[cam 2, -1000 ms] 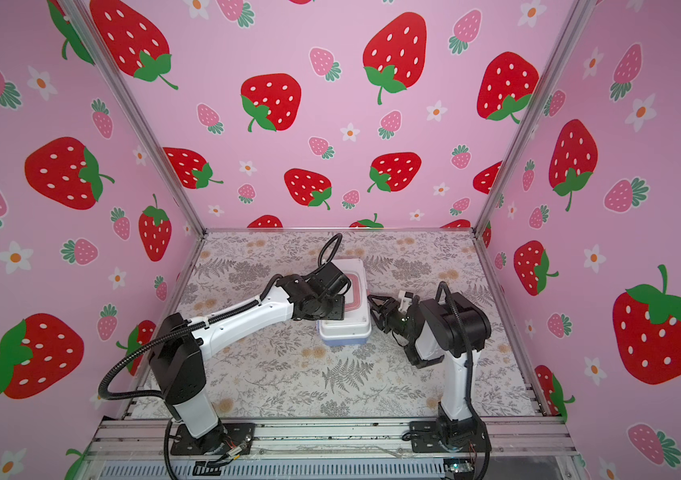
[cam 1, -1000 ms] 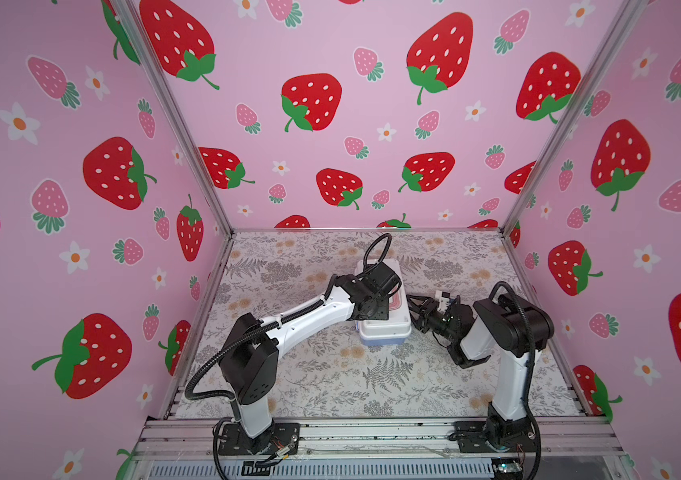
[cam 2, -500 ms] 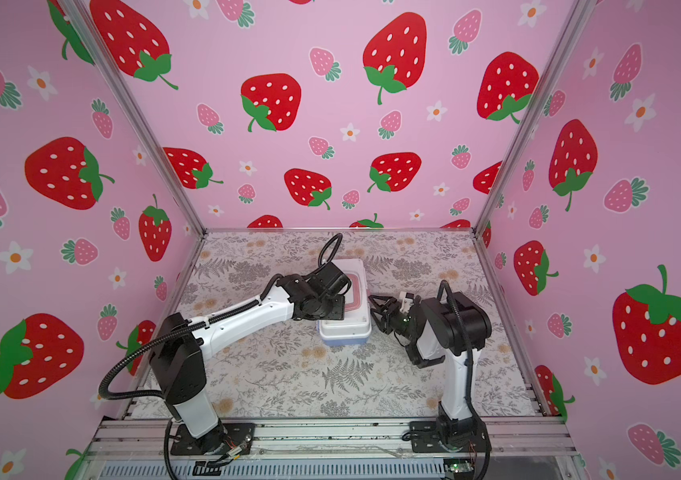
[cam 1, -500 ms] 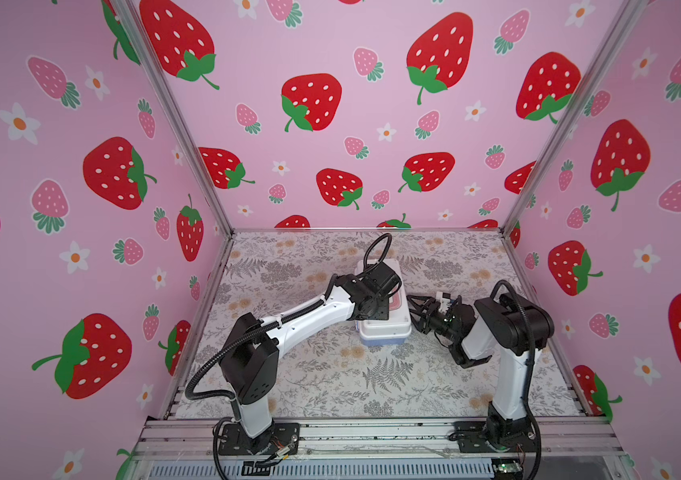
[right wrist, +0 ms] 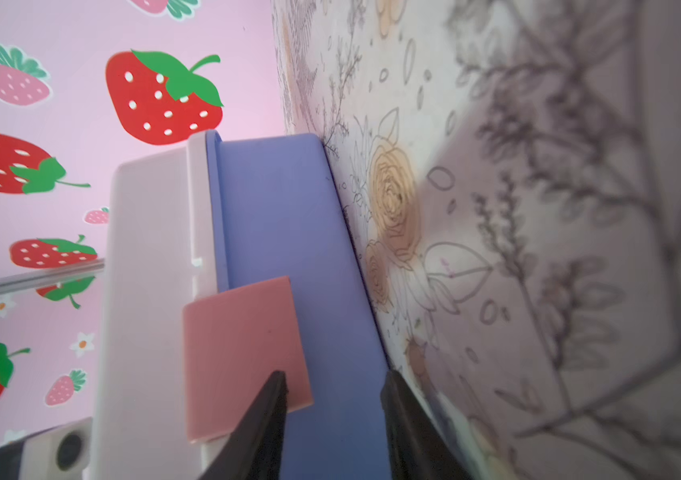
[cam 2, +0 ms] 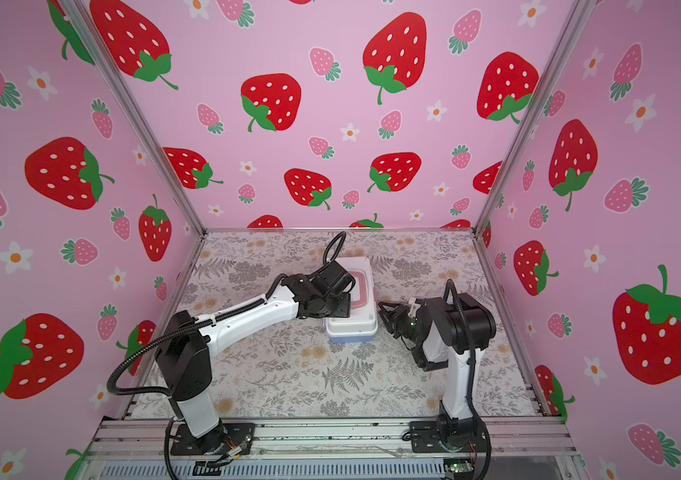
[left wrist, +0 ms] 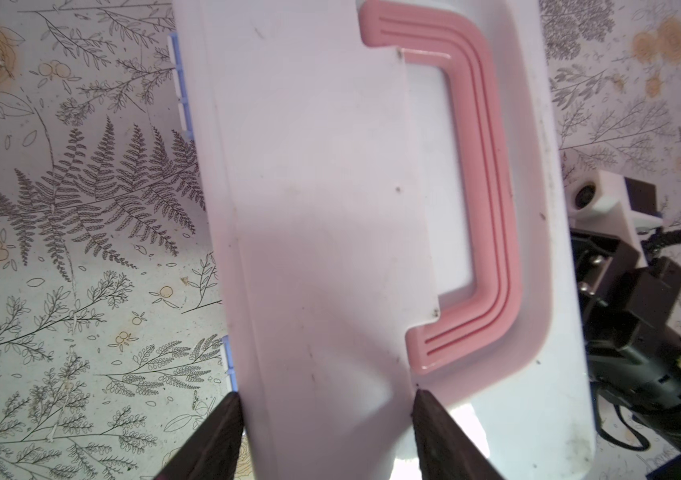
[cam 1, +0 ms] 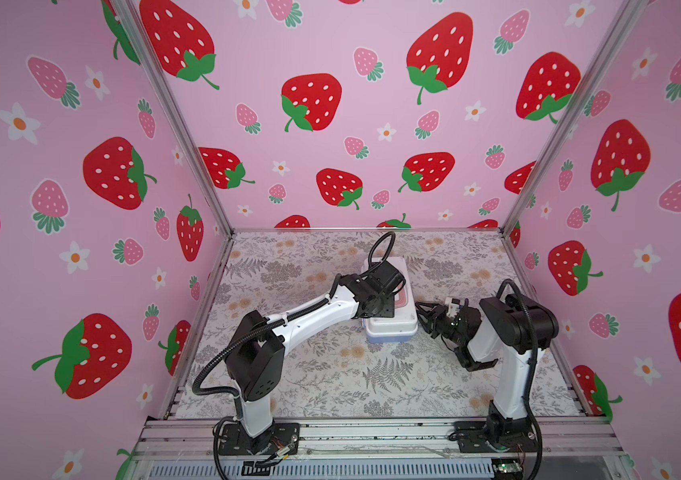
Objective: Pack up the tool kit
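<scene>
Over tool kit point(cam 1: 393, 328), left gripper point(left wrist: 326, 432) down.

Tool kit point(cam 1: 391, 328) between both arms

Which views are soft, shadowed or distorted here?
Right wrist view: floral mat nearest the lens is blurred, pink latch sharp. Left wrist view: shadow across the white lid, a bright patch near the fingertips. Both top views: sharp, frame posts splayed by the wide lens.
</scene>
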{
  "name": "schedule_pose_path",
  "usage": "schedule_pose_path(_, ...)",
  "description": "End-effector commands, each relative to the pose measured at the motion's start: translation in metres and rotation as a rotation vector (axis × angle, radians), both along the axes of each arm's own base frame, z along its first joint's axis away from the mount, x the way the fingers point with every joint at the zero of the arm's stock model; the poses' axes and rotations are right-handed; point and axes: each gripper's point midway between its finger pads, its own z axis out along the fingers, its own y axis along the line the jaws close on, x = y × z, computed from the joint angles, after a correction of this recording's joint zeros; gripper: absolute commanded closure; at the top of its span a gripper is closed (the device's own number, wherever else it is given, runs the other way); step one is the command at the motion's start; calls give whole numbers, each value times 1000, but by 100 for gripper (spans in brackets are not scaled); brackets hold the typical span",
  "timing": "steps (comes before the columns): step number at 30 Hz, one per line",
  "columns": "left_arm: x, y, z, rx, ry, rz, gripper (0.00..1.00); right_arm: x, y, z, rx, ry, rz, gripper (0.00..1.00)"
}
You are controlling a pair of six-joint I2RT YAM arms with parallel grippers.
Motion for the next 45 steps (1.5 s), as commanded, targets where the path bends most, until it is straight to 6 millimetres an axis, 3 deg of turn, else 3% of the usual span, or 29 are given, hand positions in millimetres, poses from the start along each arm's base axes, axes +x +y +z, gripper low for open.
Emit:
schedule_pose_path(1, -44, -4, -74, 98, 233, -102, 34, 0, 3, 7, -3, -29, 21, 69)
schedule_pose_path(16, -44, -5, -75, 107, 241, -107, 34, 26, 13, 19, -139, -102, 81, 74)
schedule_pose_path(30, -44, -18, -78, 113, 250, -134, 34, 26, 17, 31, -127, -168, 108, 82)
schedule_pose_path(33, -44, -20, -79, 115, 254, -135, 34, 27, 19, 36, -120, -191, 115, 92)
schedule_pose_path(45, -42, -27, -80, 120, 258, -146, 34, 23, 29, 40, -113, -210, 146, 94)
